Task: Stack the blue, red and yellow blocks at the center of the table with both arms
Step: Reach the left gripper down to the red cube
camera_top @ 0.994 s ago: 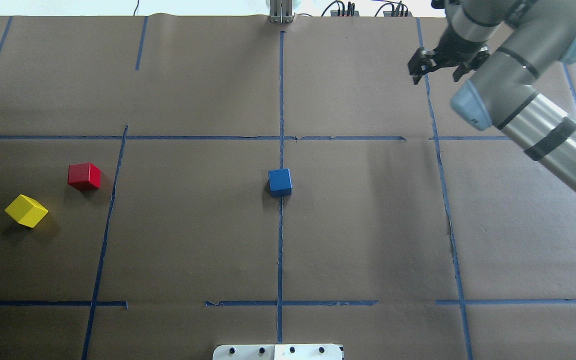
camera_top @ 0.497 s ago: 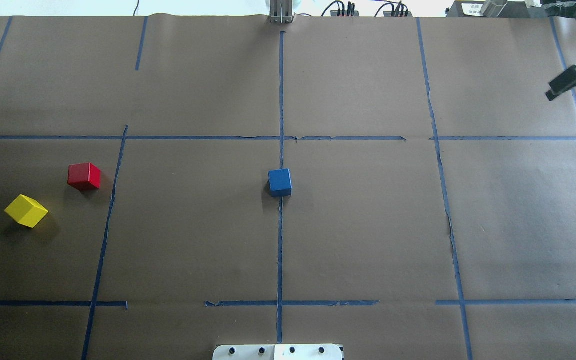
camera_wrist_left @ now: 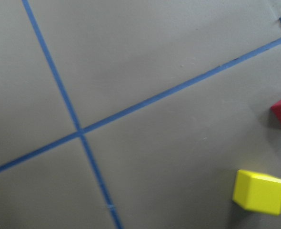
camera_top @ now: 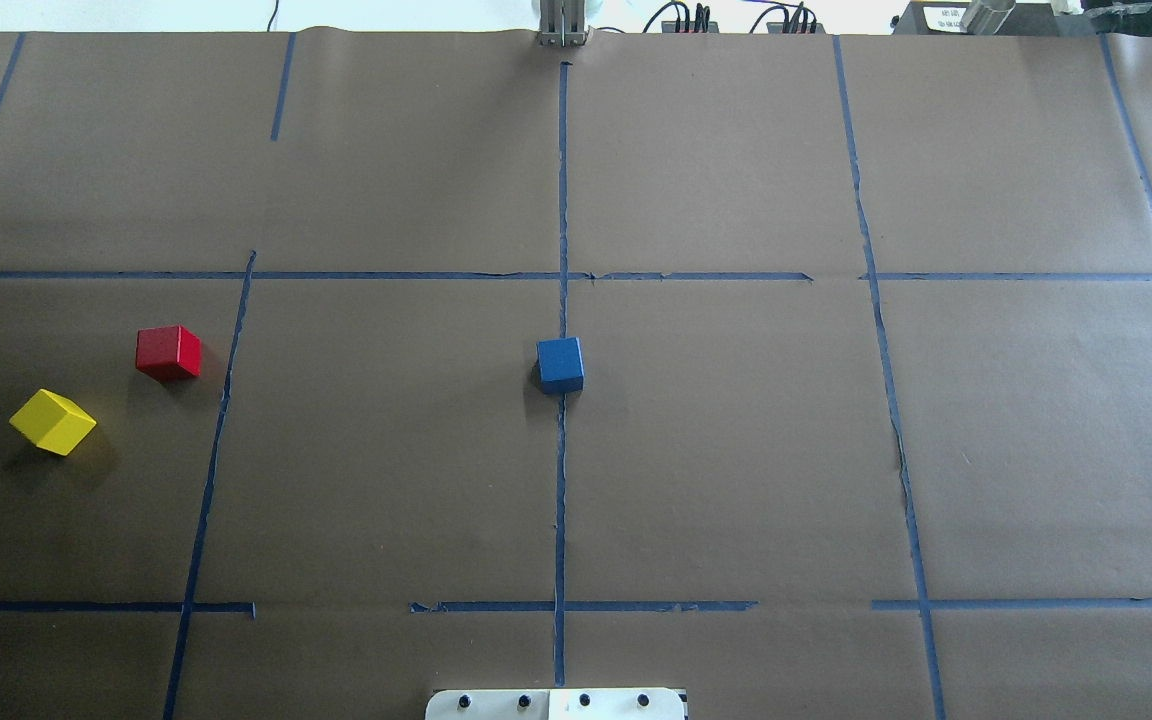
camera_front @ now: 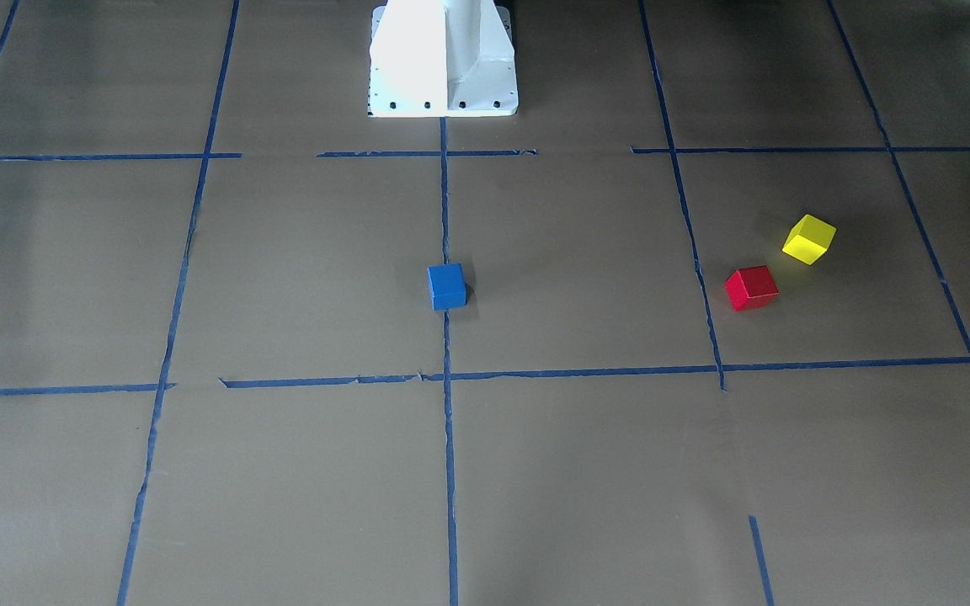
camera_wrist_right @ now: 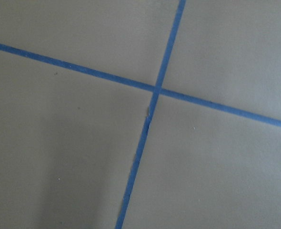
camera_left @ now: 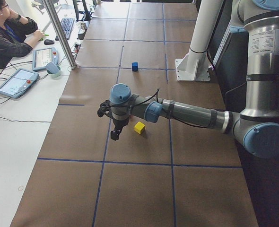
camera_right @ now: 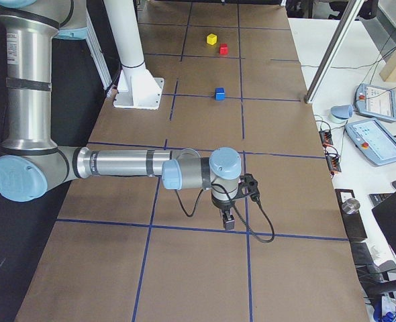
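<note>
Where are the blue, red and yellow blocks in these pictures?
blue block (camera_top: 559, 362), overhead exterior view, middle of the block.
red block (camera_top: 166, 351), overhead exterior view, middle of the block.
yellow block (camera_top: 53, 422), overhead exterior view, middle of the block.

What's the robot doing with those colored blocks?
Nothing is stacked yet. The blue block sits alone at the middle of the table; the red block and yellow block lie apart on the robot's left side. The left tool hangs near the yellow block, and the right tool hangs far from every block.
</note>
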